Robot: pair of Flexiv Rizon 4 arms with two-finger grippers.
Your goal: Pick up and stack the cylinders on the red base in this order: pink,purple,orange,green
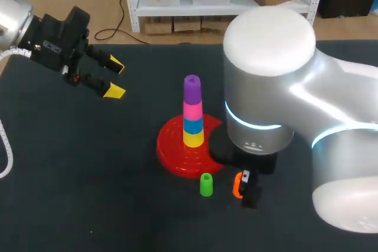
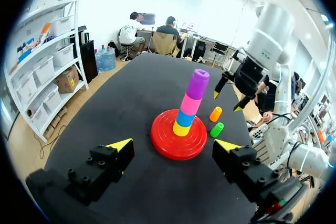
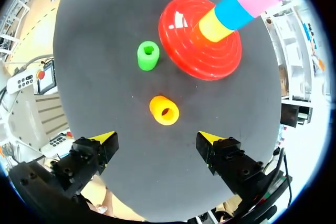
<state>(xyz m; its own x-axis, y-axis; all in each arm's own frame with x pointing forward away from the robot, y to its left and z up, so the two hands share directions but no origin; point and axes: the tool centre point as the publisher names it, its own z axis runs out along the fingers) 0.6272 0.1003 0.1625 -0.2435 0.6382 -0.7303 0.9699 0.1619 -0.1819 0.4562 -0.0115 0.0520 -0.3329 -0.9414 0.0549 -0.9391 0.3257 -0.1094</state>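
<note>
Head view: red base (image 1: 176,159) sits mid-table on the black table (image 1: 71,175). Stack on it, bottom to top: yellow cylinder (image 1: 193,138), blue cylinder (image 1: 193,125), pink cylinder (image 1: 192,111), purple cylinder (image 1: 192,88). The stack stands upright and the pieces are touching.

Orange cylinder (image 3: 164,110) and green cylinder (image 3: 148,55) are both loose on the table, off the base on its near side. Green is just beside the base rim. Orange is a bit further out, next to green, and the two are apart. Both look upright with the hollow end up.

My right gripper (image 3: 156,138) hangs over the orange cylinder. Its fingers are spread wide with nothing between them. Right wrist view puts orange just ahead of the tips, roughly centred between the two fingers and untouched by either. In the head view my right arm (image 1: 277,87) covers most of that gripper, and only a dark part shows beside orange.

My left gripper (image 1: 116,77) is off at the left side of the table, well apart from the base. It is released, with the yellow tips wide apart, and it holds nothing. Left wrist view has the base and the whole stack ahead of it, with orange and green to the right of the base.
</note>
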